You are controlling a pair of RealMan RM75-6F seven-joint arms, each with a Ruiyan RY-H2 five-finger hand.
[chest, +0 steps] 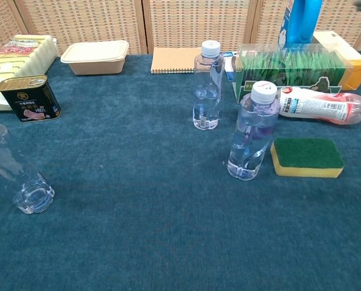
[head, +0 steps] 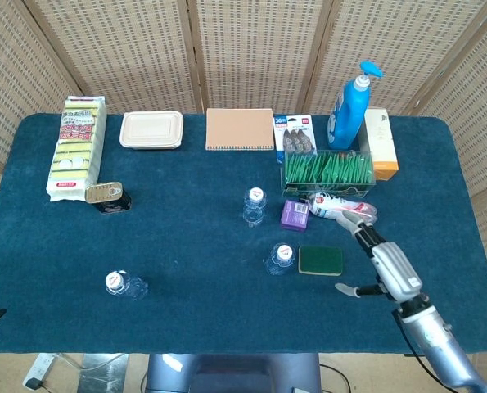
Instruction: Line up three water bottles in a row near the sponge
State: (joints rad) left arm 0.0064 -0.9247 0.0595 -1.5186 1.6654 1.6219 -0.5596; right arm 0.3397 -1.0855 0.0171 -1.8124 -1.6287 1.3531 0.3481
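A clear water bottle (head: 279, 259) (chest: 250, 133) with a white cap stands leaning a little just left of the green and yellow sponge (head: 321, 260) (chest: 307, 157). A second bottle (head: 254, 206) (chest: 207, 86) stands further back. The third bottle (head: 122, 284) (chest: 13, 176) stands far off at the near left. My right hand (head: 388, 268) hovers open to the right of the sponge, fingers spread, holding nothing; the chest view shows just a fingertip of it. My left hand is out of both views but for a dark tip at the left edge of the head view.
A pink-labelled tube (head: 343, 206) (chest: 321, 105) lies behind the sponge, with a purple packet (head: 295, 214) beside it. A box of green sachets (head: 328, 171), blue pump bottle (head: 348, 106), notebook (head: 240, 129), lunch box (head: 151, 129), tin (head: 106, 194) and sponge pack (head: 78, 146) line the back and left.
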